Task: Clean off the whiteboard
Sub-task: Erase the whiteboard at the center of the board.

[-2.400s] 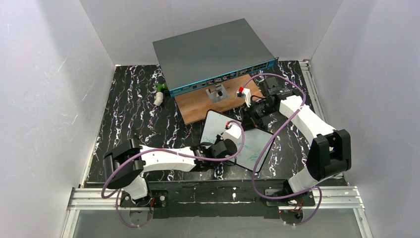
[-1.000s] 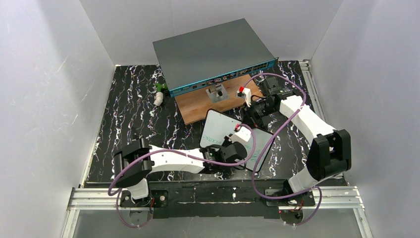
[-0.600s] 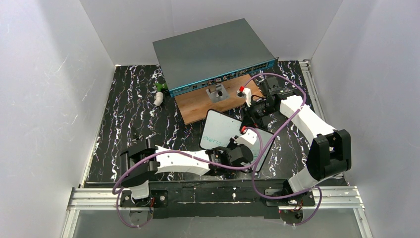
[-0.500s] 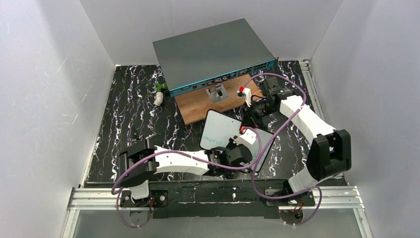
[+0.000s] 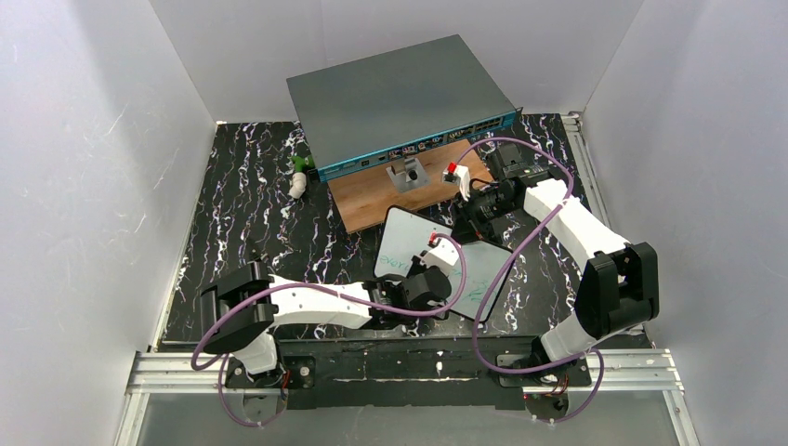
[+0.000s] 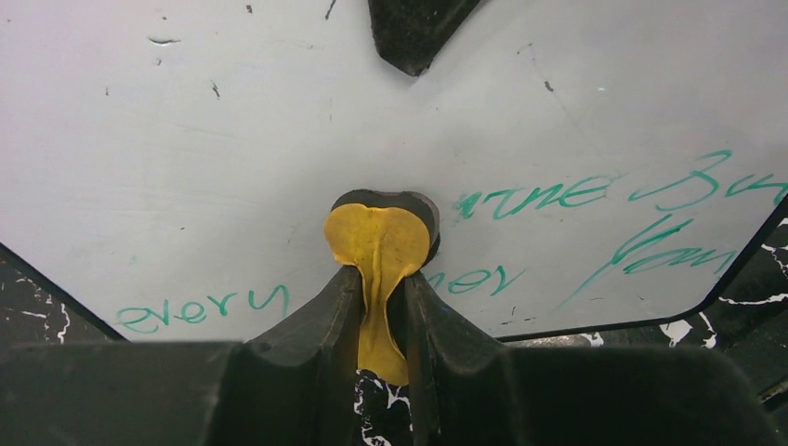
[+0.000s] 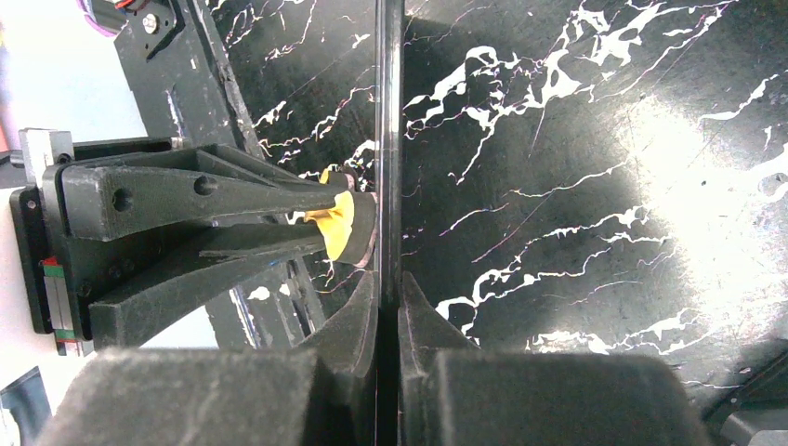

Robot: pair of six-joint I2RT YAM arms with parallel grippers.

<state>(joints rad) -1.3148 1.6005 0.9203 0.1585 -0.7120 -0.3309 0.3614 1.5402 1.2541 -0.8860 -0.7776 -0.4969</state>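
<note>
one flat white whiteboard [image 6: 232, 139], green handwriting, edge pinched by right gripper [image 7: 388, 297]; left gripper [image 6: 381, 307] clamps one yellow eraser pad [image 6: 376, 242] against it.

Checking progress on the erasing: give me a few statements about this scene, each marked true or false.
1. The right hand clamps the whiteboard by its edge. True.
2. The left hand is empty. False: it holds a yellow eraser.
3. The eraser touches the whiteboard. True.
4. The whiteboard is wiped clean. False: there is green writing on it.
</note>
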